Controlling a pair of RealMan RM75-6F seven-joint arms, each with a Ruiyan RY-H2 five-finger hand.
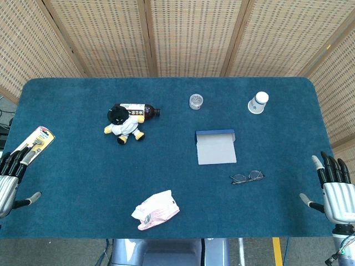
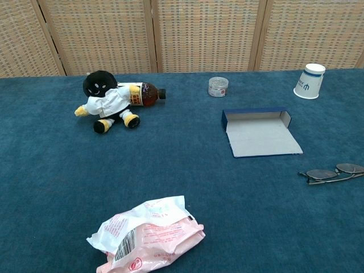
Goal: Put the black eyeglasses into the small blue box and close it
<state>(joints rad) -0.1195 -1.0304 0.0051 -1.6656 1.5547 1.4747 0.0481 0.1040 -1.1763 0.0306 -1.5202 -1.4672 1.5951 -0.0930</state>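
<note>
The black eyeglasses [image 1: 247, 177] [image 2: 333, 173] lie folded on the blue table, just in front and right of the small blue box. The box [image 1: 216, 146] [image 2: 259, 132] lies open, its pale lid flap spread flat toward me and its blue walls at the back. My left hand [image 1: 10, 180] hangs at the table's left edge, fingers spread, holding nothing. My right hand [image 1: 334, 190] stands at the right edge, fingers spread and pointing level forward, empty, well right of the glasses. Neither hand shows in the chest view.
A black plush doll [image 1: 123, 124] [image 2: 106, 100] lies against a brown bottle [image 1: 141, 111] [image 2: 142, 94] at the back left. A small clear jar [image 1: 196, 101] [image 2: 218, 86], an upturned paper cup [image 1: 258, 102] [image 2: 310, 81], a pink packet [image 1: 155, 209] [image 2: 147, 236] and a yellow carded tool [image 1: 34, 142] also lie about.
</note>
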